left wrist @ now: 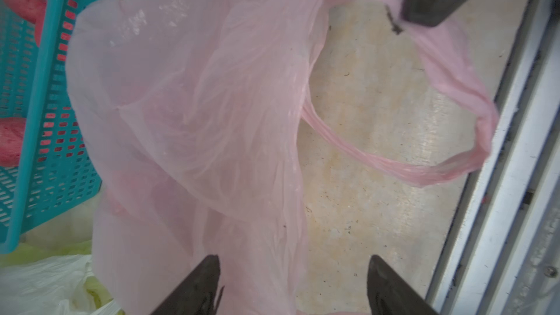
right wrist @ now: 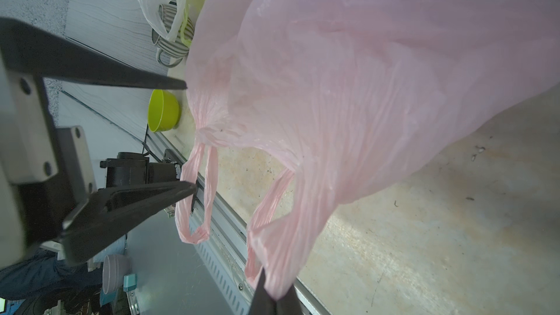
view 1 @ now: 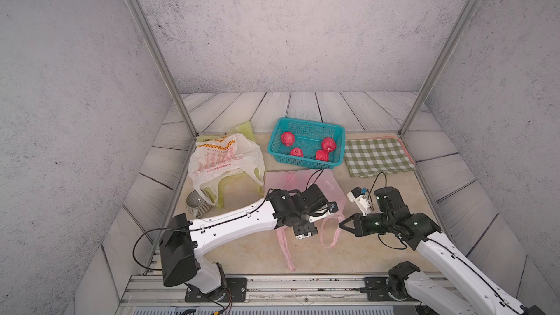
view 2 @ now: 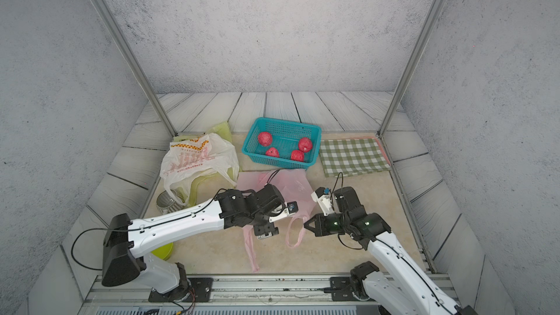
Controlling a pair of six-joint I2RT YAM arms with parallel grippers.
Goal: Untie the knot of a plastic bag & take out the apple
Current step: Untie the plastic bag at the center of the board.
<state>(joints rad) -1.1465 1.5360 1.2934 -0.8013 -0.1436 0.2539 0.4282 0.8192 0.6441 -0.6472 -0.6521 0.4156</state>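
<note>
A pink plastic bag point(view 1: 328, 184) point(view 2: 295, 184) lies slack on the floor in front of the teal basket point(view 1: 303, 124), which holds several red apples point(view 1: 287, 138). The bag's two handles are separate loose loops, and I can make out no apple inside it. My left gripper point(left wrist: 293, 259) point(right wrist: 189, 137) point(view 1: 304, 228) hangs open above the bag's near edge, touching nothing. The right gripper point(right wrist: 274, 298) point(view 1: 341, 225) point(view 2: 304, 224) is shut on one handle loop point(view 1: 330, 237), holding it off the floor. The other handle point(view 1: 286, 250) trails toward the front rail.
A white printed bag point(view 1: 224, 159) lies over a yellow-green bag point(view 1: 244, 130) at the left, with a striped cup point(view 1: 197, 204) beside them. A green checked cloth point(view 1: 378, 156) lies at the right. A yellow bowl point(view 2: 162, 251) sits behind the left arm's base.
</note>
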